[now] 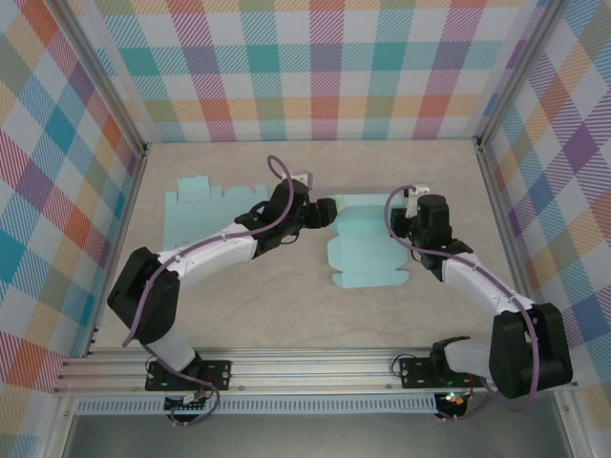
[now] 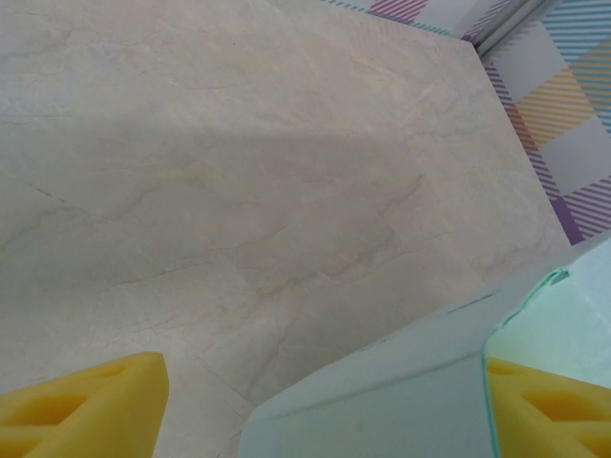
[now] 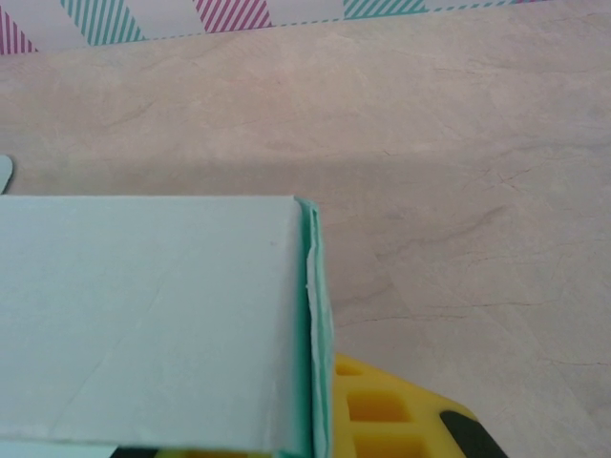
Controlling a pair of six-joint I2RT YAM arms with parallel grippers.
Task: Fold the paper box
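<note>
The light-teal, partly folded paper box [image 1: 368, 250] lies at the middle of the beige marbled table [image 1: 286, 320], between both arms. The left gripper [image 1: 326, 212] stands with its yellow fingers [image 2: 86, 405] spread wide around the box's left wall, not pinching it. The right gripper [image 1: 405, 222] is closed on the box's right edge. A flat teal cardboard blank [image 1: 205, 196] lies back-left.

Our left arm [image 1: 205, 253] reaches forward and rightward, elbow bent low, with the left gripper [image 1: 325, 212] holding its yellow fingers [image 2: 86, 405] spread wide. Our right arm [image 1: 477, 281] angles forward and leftward, the right gripper [image 1: 401, 225] pinched closed on the paper box [image 1: 363, 246] edge.
</note>
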